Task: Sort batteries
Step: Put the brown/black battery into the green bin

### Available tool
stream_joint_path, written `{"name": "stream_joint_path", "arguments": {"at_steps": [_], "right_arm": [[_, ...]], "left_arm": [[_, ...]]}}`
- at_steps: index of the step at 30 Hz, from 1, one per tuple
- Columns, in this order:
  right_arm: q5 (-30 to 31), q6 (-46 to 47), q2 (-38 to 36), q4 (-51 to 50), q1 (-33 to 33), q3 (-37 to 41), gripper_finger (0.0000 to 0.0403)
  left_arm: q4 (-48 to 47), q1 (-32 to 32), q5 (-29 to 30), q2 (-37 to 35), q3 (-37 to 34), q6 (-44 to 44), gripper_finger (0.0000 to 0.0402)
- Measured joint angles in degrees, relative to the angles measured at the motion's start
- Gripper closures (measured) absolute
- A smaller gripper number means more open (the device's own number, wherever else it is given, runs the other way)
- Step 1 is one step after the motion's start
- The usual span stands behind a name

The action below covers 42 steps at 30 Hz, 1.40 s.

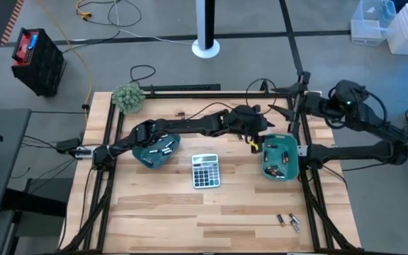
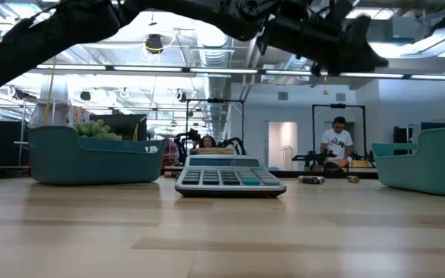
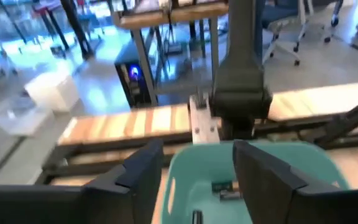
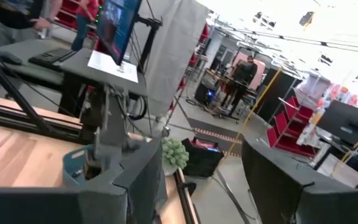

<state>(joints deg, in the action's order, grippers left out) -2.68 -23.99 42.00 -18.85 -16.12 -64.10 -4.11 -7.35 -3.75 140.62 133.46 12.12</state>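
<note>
Both arms were dark, near-black, built of slim tubular links joined by bulkier rounded housings – the left arm [image 1: 183, 127] and the right arm [image 1: 360, 150] alike. Thin black cables trailed beside the right arm's links. A small yellow mark showed at the left gripper [image 1: 253, 144]. Each wrist view showed two broad, flat, matte black fingers [image 3: 143, 171] with angular edges – squared tips [image 4: 272, 171]

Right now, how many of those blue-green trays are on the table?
2: one tray left of the calculator, under the left arm, and another tray to its right. Both hold batteries.
</note>
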Motion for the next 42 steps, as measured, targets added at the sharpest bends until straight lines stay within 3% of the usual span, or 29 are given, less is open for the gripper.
{"name": "stream_joint_path", "arguments": {"at_steps": [4,12,17,25,32,36,42], "right_arm": [[0.00,0.19,-0.05,0.02,-1.17,0.00,0.0166],[-0.01,6.54,2.11,-1.93,-3.20,-0.02,0.0166],[-0.02,14.77,9.31,-9.18,-7.54,-0.02,0.0166],[0.00,24.11,24.48,-18.81,-20.42,0.00,0.0166],[-0.06,27.04,34.11,-26.79,-31.08,0.00,0.0166],[-0.17,29.55,38.97,-29.77,-34.36,0.00,0.0166],[-0.19,33.69,46.41,-30.45,-33.17,0.00,0.0166]], "left_arm": [[7.24,-0.69,1.02,-7.67,-10.88,0.70,0.0258],[32.94,-4.82,3.15,-30.64,-51.56,-2.80,0.0366],[41.61,-6.14,5.61,-41.51,-69.24,-5.98,0.0399],[42.81,-5.05,12.21,-55.95,-87.53,-9.92,0.0394],[42.46,-5.01,14.03,-68.65,-98.18,-8.39,0.0395],[42.76,-5.07,15.11,-73.85,-103.57,-7.26,0.0396],[46.03,-6.60,15.67,-77.87,-108.32,-5.44,0.0396]]}}
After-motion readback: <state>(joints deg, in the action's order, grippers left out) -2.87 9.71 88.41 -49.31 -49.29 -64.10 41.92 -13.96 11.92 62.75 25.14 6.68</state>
